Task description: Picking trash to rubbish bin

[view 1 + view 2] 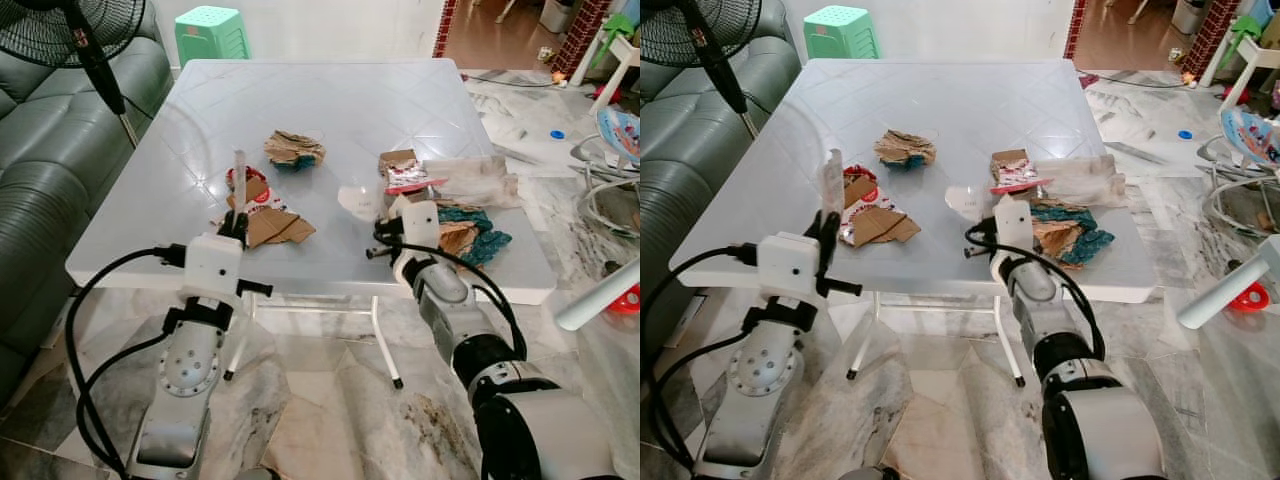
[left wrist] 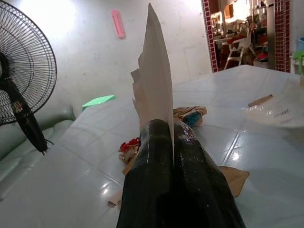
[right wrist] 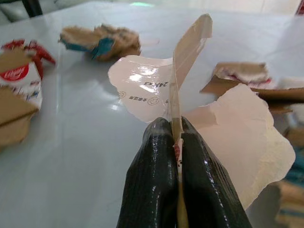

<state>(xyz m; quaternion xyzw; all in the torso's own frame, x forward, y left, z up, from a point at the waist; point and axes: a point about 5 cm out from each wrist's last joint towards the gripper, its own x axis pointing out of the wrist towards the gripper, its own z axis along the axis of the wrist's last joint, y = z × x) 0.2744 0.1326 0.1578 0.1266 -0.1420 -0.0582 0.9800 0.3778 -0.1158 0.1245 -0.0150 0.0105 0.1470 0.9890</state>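
Several pieces of trash lie on the white table (image 1: 330,100). They include a crumpled cardboard wad (image 1: 294,149), a red-and-white wrapper on brown cardboard (image 1: 265,218), a red-printed packet (image 1: 405,175), a clear plastic bag (image 1: 472,178) and a teal-and-brown heap (image 1: 472,238). My left gripper (image 2: 173,127) is at the table's front edge, shut on a white paper scrap (image 2: 154,71) that stands upright. My right gripper (image 3: 174,127) is low over the table near the heap. It is shut on a large pale torn sheet (image 3: 190,42), with its glossy part just beyond the fingers.
A grey sofa (image 1: 50,150) and a standing fan (image 1: 85,40) are at the left. A green stool (image 1: 210,35) stands behind the table. Toys and a child's seat (image 1: 615,150) clutter the marble floor at the right.
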